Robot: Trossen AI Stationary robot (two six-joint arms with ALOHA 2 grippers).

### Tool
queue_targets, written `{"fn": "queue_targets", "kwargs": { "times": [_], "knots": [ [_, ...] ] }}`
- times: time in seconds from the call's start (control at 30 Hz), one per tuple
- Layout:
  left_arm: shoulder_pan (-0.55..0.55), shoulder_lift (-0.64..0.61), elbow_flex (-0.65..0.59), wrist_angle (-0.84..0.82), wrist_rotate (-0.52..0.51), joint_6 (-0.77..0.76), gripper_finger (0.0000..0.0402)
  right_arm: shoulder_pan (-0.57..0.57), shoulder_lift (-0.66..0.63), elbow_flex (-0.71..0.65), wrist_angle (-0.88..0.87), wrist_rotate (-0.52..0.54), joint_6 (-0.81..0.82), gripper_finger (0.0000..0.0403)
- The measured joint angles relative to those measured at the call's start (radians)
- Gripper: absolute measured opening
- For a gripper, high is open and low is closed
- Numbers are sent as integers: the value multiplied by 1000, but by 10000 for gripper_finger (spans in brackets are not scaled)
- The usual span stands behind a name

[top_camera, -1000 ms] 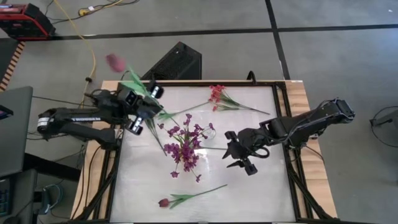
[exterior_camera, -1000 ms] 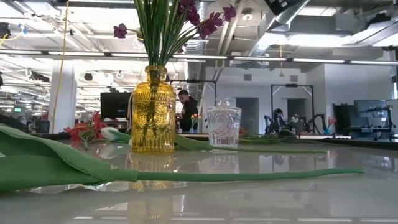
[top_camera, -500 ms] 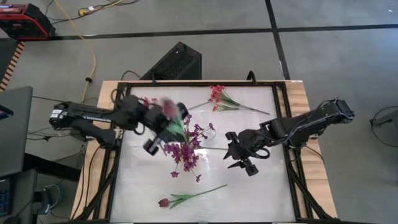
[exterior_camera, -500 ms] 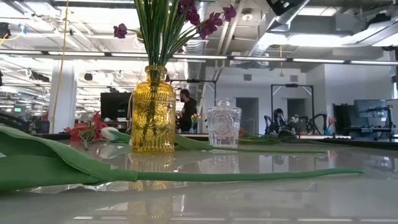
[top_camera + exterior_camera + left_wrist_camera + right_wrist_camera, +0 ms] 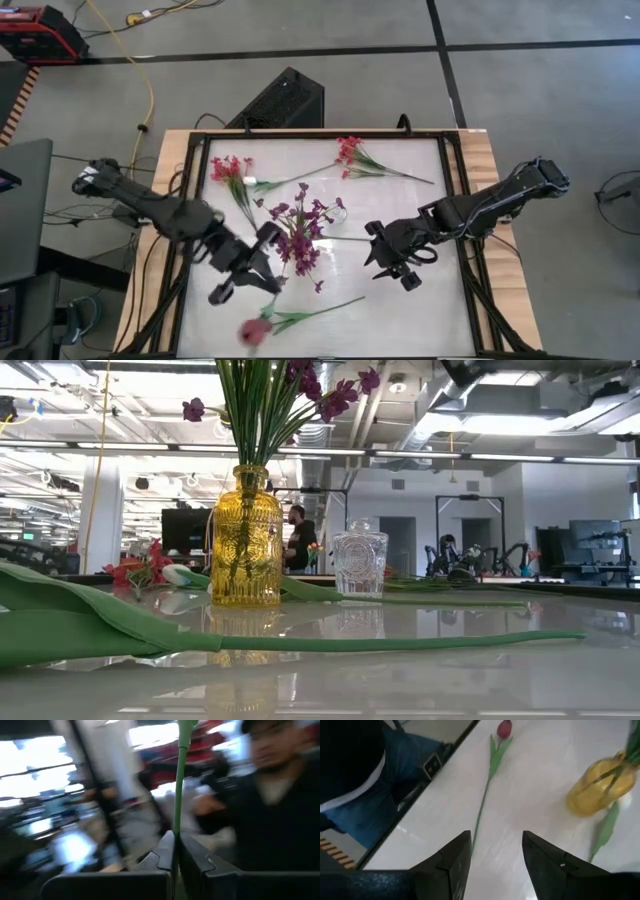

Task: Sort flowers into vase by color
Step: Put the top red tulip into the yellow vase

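My left gripper (image 5: pixel 262 283) is over the near-left part of the table, shut on a flower with a pink bud (image 5: pixel 251 333) that shows blurred near the near edge. A yellow vase (image 5: pixel 300 238) of purple sprigs stands mid-table, with a clear glass vase (image 5: pixel 359 563) beside it. A dark-red bud flower (image 5: pixel 504 729) lies flat near the near edge. Two red-pink sprigs (image 5: pixel 350 155) (image 5: pixel 228 168) lie at the far side. My right gripper (image 5: pixel 392 264) hovers open to the right of the yellow vase (image 5: pixel 592 790). My left gripper pinches the flower's thin green stem (image 5: pixel 177 822) between its two fingers (image 5: pixel 197 855). The stem runs straight out past the fingertips, along them. In the high view the bud end points toward the table's near edge, beyond the gripper.
A black frame (image 5: pixel 455 200) rims the white table. A white bud (image 5: pixel 180 573) lies left of the yellow vase in the low view. A person in dark top and jeans (image 5: pixel 375 785) stands at the near edge. Bare table lies at near right.
My left gripper has swung from the far-left corner over the yellow vase to the near-left part of the table, still shut on the pink-bud flower. The bud has gone from pointing past the far edge to pointing toward the near edge. The far-left red-pink sprig is uncovered.
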Motion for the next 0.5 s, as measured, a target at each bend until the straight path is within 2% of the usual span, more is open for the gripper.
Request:
{"fn": "queue_targets", "kwargs": {
  "times": [0.07, 0.13, 0.37, 0.5],
  "knots": [
    [-61, -30, -37, 11, -194, 31, 0, 0, 0, -21, 1, 0, 1, 203],
    [-99, -59, -70, 50, -305, 41, 0, 0, 0, -39, 9, 1, 2, 203],
    [-139, -239, -245, 141, -545, 14, 0, -5, 0, -67, 52, 1, 9, 203],
    [-139, -380, -421, 314, -571, -1, 0, -5, 0, -81, 65, 1, 13, 203]
  ]
}}
